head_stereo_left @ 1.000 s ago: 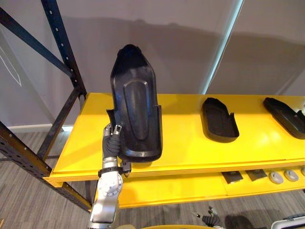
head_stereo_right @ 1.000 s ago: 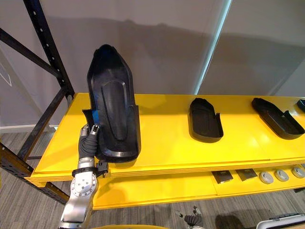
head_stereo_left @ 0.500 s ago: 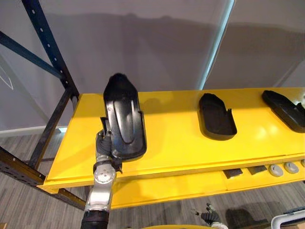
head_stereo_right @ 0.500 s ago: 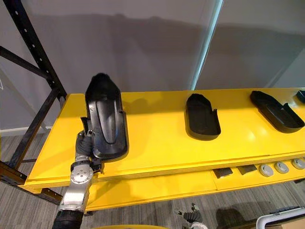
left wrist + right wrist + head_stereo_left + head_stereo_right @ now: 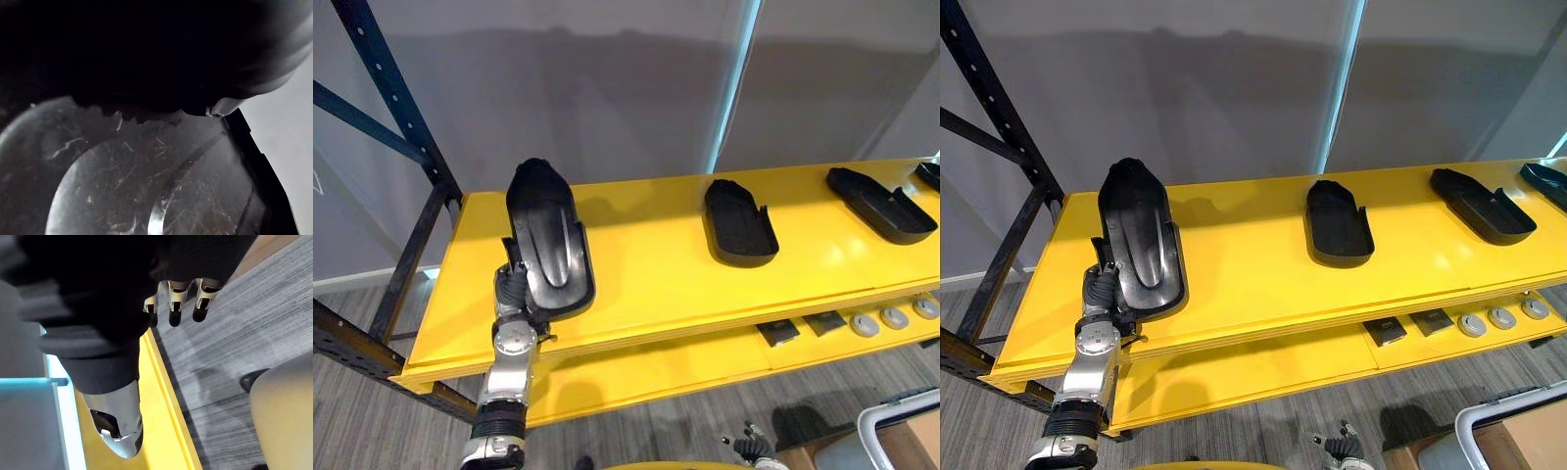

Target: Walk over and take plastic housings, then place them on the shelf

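A long black plastic housing lies tilted, low over the left part of the yellow shelf. My left hand is shut on its near left edge from below. I cannot tell whether the housing touches the shelf. Its scratched black surface is close in the left wrist view. Three more black housings lie on the shelf: one in the middle, one to the right, one at the far right edge. My right hand hangs over the floor, fingers relaxed and holding nothing.
A dark rack upright with a diagonal brace stands at the shelf's left end. A lower yellow shelf carries small grey round parts and dark square ones. A white-rimmed container sits on the floor at the lower right.
The housing has gone from upright in the air to lying low over the shelf's left part, with my left arm reaching forward. The camera has shifted too.
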